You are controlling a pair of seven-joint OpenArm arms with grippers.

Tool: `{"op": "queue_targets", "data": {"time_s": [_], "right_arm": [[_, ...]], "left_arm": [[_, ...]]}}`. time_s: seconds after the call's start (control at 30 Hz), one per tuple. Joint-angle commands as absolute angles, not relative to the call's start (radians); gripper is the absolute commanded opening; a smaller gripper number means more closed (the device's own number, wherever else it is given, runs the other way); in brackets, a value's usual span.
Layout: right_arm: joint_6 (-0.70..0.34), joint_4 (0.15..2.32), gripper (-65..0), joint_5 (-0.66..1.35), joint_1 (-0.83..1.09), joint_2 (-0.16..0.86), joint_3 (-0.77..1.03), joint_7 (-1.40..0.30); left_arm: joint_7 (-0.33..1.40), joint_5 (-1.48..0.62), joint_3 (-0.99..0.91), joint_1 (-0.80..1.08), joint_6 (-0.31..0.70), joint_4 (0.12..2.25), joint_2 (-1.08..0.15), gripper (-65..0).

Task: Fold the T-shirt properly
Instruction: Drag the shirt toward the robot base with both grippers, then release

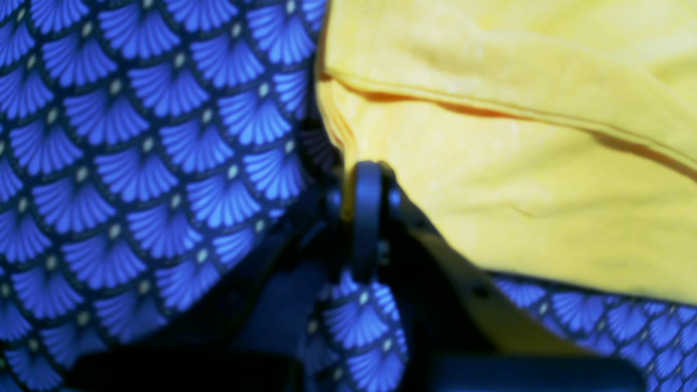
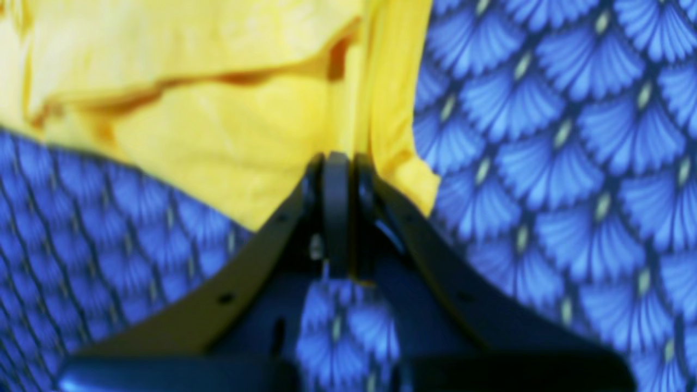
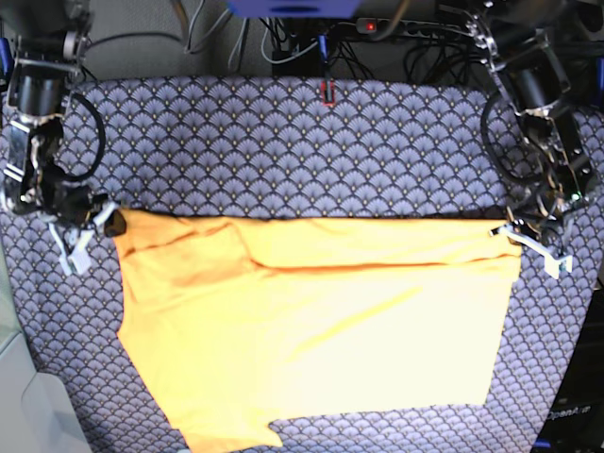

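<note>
The yellow-orange T-shirt [image 3: 321,321] lies spread over the table, its upper part doubled over into a straight top edge. A sleeve lies folded in at the upper left. My left gripper [image 3: 514,233] sits at the shirt's top right corner. In the left wrist view the left gripper [image 1: 367,171] is shut, with the edge of the T-shirt [image 1: 517,190] pinched at its tips. My right gripper [image 3: 106,222] is at the top left corner. The right wrist view shows the right gripper [image 2: 337,160] shut on a fold of the T-shirt [image 2: 218,136].
A blue-grey scallop-patterned cloth [image 3: 302,151] covers the whole table under the shirt. Cables and a power strip [image 3: 415,26] run behind the far edge. The table's side edges lie close outside both grippers.
</note>
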State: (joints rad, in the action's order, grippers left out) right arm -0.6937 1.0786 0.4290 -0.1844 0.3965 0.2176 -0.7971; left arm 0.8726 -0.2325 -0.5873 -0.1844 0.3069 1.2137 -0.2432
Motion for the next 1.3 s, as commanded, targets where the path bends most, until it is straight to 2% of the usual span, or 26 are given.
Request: {"op": "queue_targets", "data": {"time_s": [0.0,0.2,0.33,0.5,0.63,0.83,1.03,1.27], "right_arm": [[-0.698,1.136,-65.0,0.384,-0.153,0.412,0.217,-0.885],[-0.698,1.451,-65.0,0.384,0.054,0.384,0.298,-0.931],[-0.698,1.523,-65.0,0.381,0.143,0.375,0.308,-0.929],[-0.698,1.534,-65.0,0.380,0.217,0.375,0.315,-0.920],[-0.698,1.534,-65.0,0.383,0.260,0.374,0.367,-0.917],[-0.698,1.534,-65.0,0.380,0.332,0.374,0.392,-0.862],[-0.698,1.534,-65.0,0.378,0.420,0.354,0.392,-0.763],[-0.698,1.534,-65.0,0.377,0.449,0.346,0.389,-0.739]], "left_arm": [[0.868,-0.236,-0.593,-0.194,0.303,1.239,-0.272,-65.0],[0.909,-0.234,-0.593,-0.120,0.305,1.345,-0.278,-65.0],[0.952,-0.234,-0.596,-0.028,0.305,1.454,-0.272,-65.0],[1.003,-0.236,-0.602,0.101,0.305,1.590,-0.268,-65.0],[1.000,-0.236,-0.676,0.186,0.306,1.666,-0.239,-65.0],[1.003,-0.236,-0.717,0.245,0.312,1.678,-0.240,-65.0],[1.003,-0.225,-0.717,0.265,0.418,1.669,-0.236,-65.0],[1.003,-0.225,-0.717,0.265,0.426,1.669,-0.236,-65.0]]}}
